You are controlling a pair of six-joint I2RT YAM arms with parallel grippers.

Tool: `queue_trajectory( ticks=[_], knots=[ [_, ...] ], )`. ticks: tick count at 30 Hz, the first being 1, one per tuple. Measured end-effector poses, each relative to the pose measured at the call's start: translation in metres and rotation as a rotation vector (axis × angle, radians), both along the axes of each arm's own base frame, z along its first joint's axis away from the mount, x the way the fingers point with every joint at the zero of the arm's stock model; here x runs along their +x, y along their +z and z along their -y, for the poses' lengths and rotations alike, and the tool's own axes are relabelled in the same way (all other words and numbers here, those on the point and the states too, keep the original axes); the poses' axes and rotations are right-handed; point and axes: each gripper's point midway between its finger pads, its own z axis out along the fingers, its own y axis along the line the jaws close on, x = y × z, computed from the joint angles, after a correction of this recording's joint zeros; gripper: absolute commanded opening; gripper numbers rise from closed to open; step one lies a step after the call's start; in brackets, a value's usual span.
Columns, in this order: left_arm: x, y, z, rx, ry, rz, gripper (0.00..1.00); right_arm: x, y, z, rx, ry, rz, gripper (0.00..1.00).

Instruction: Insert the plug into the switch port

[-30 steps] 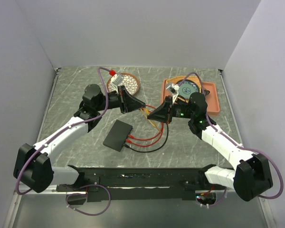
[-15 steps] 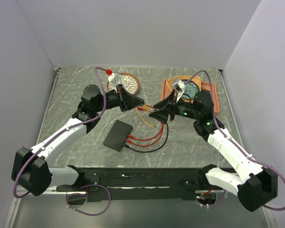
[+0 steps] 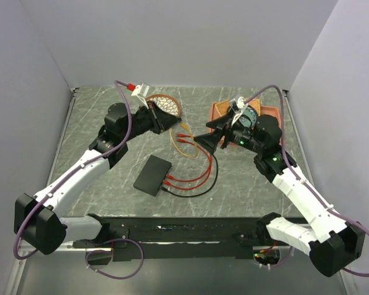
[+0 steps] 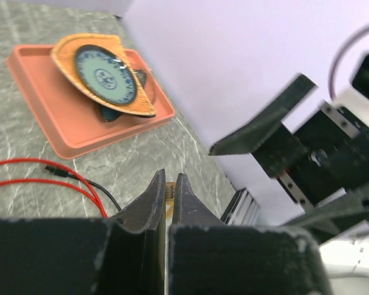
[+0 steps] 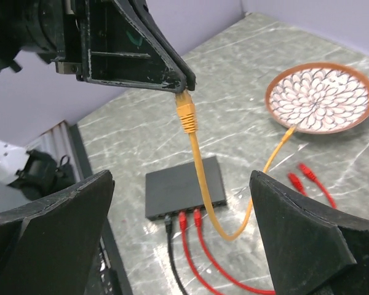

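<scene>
Right wrist view: left fingers (image 5: 149, 58) pinch the orange plug (image 5: 186, 115), right fingers (image 5: 55, 233) wide open, empty. Square it to a free switch (image 5: 183, 192) port, go slow.

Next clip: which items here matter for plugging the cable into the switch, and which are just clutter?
In the job: orange plug, held by left gripper; its orange cable; black switch.
Lying about: patterned plate; salmon tray; stacked dishes in it; red cables; black cable.
</scene>
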Motion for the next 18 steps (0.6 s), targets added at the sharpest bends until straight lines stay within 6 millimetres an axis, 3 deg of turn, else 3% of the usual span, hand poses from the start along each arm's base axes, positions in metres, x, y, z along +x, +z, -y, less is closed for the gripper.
queue_trajectory(
  ticks=[12, 15, 18],
  knots=[
    [0.010, -0.009, -0.011, -0.032, 0.124, -0.176, 0.01, 0.015, 0.006, -0.033, -0.118, -0.088, 0.093, 0.89],
    [0.011, -0.009, -0.012, -0.031, 0.133, -0.182, 0.01, 0.023, 0.002, -0.039, -0.149, -0.115, 0.105, 0.73],
    [0.011, -0.007, -0.012, -0.025, 0.137, -0.185, 0.01, 0.030, -0.009, -0.043, -0.183, -0.141, 0.100, 0.69]
  ],
)
